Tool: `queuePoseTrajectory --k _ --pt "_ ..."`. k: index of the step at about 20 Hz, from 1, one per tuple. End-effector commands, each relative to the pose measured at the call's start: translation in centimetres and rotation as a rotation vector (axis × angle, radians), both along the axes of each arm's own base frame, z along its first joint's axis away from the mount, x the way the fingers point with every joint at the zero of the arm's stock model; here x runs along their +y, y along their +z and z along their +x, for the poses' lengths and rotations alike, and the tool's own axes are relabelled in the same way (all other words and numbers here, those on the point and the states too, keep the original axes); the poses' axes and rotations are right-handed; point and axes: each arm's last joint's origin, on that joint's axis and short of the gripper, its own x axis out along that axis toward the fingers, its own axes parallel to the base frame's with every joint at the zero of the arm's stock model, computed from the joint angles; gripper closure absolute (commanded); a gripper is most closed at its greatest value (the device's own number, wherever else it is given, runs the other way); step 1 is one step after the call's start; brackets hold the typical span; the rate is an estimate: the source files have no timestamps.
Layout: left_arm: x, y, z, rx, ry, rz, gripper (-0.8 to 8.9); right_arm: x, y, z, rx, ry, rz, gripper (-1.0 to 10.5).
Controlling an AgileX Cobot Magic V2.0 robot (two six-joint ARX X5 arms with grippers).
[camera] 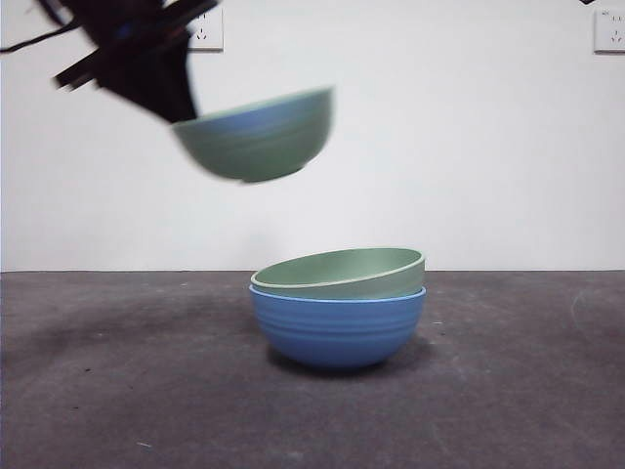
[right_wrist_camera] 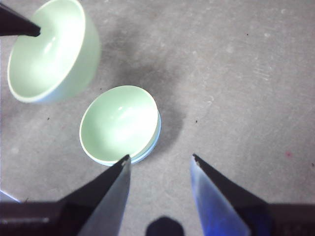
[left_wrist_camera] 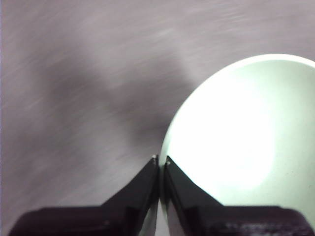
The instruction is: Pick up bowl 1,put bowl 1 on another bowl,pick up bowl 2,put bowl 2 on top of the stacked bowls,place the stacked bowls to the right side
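The left pincer [left_wrist_camera: 160, 162] pinches the rim of a pale green ribbed round bowl [camera: 259, 137], carrying it high so it clears the stack mid-desk: another pale green bowl [camera: 342, 274] sitting tilted in the blue ribbed bowl [camera: 337, 327]. The right pincer [right_wrist_camera: 160, 164] waits spread above.

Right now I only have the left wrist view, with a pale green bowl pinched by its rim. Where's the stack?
Observer: In the front view the left gripper holds the held bowl in the air, above and picture-left of the blue bowl, not over it.
Operator: Is the first green bowl seated flat?
Observer: No, the nested green bowl sits tilted in the blue one.
Operator: And the right gripper?
Observer: The right gripper is open above the table, holding nothing.
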Motion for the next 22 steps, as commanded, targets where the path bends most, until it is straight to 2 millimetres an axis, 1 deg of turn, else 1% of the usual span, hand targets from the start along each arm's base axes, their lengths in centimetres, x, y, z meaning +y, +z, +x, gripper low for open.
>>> queuePoseTrajectory --k 1,4,6,9,13,18,19,22 --pt "-1.6 -0.2 -0.6 -0.024 -0.039 0.028 8.21 0.0 0.0 0.0 0.009 -0.006 -0.002 7.4" --pt "-3.4 -1.3 -0.4 -0.023 -0.057 0.06 8.21 -0.1 -0.2 -0.1 0.028 -0.006 -0.013 7.4" --pt "-4.5 -2.8 0.4 0.005 -0.057 0.056 8.21 -0.1 -0.3 -0.2 0.042 -0.006 -0.021 7.4" --pt "-6.2 -5.8 1.8 0.063 -0.064 0.071 8.21 -0.2 -0.4 -0.3 0.054 -0.006 -0.029 7.4" --pt "-7.2 -8.9 2.7 0.135 -0.072 0.115 8.21 -0.2 -0.4 -0.3 0.056 -0.005 -0.03 7.4" --pt "-7.7 -9.2 2.4 0.154 -0.092 0.121 8.11 -0.2 -0.4 -0.3 0.055 -0.006 -0.031 7.4" --pt "-7.6 -9.2 2.3 0.163 -0.092 0.127 7.78 -0.2 -0.4 -0.3 0.056 -0.005 -0.03 7.4" --pt "-7.5 -9.4 2.0 0.206 -0.107 0.131 5.39 -0.2 -0.5 -0.3 0.056 -0.006 -0.03 7.4"
